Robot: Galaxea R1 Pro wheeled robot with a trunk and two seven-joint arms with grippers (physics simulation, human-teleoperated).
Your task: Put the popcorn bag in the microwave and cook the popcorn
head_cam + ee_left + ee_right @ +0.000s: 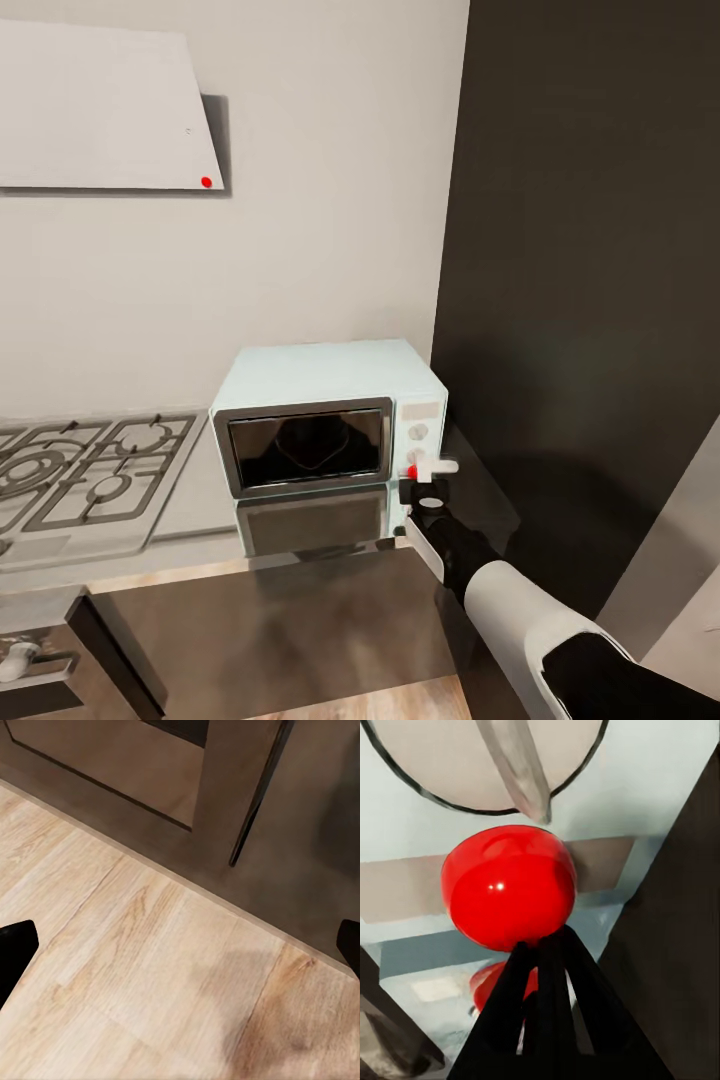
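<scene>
The pale mint-blue microwave (330, 385) stands on the grey countertop (190, 490) with its dark glass door (308, 447) closed. My right gripper (421, 489) is at the lower right corner of its control panel, just under a white knob (420, 431). In the right wrist view the gripper (544, 945) is shut with nothing held. Its tips meet right at the red dot (508, 886), below the knob (487, 757). My left gripper (180, 945) hangs open over the wooden floor. The popcorn bag is hidden or out of view.
A gas hob (90, 470) with grey grates lies left of the microwave. A tall dark panel (600, 250) rises close on the right. A white wall unit (100, 110) carries a red dot. Dark cabinets (280, 630) sit under the worktop, their base (225, 787) above the floor.
</scene>
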